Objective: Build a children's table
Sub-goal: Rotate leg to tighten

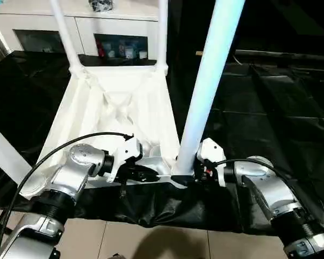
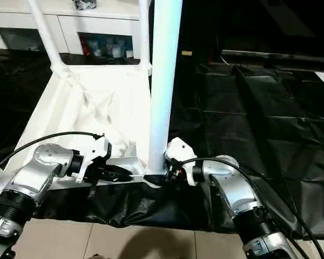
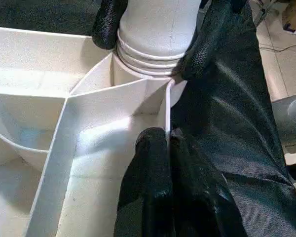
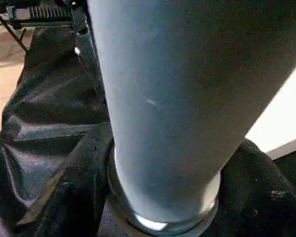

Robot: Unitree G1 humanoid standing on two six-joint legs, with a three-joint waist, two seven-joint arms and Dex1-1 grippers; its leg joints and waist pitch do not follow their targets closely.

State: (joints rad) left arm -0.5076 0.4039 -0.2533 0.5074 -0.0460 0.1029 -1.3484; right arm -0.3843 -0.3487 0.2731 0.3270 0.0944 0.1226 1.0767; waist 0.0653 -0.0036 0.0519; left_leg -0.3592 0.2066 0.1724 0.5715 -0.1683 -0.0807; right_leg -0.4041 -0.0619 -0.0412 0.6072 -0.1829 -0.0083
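left gripper [image 3: 160,148]: pinched on tabletop [image 1: 119,108] near rim | right gripper [image 3: 155,29]: clasped leg [image 1: 205,91] base, near-right socket | leg upright

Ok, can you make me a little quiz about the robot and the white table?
1. True or false: the table top lies upside down on the black cloth.
2. What does the right gripper hold? A) the near leg B) a cup C) a book
3. Fill in: the left gripper pinches the table top's ____.
Key: 1 true; 2 A; 3 rim.
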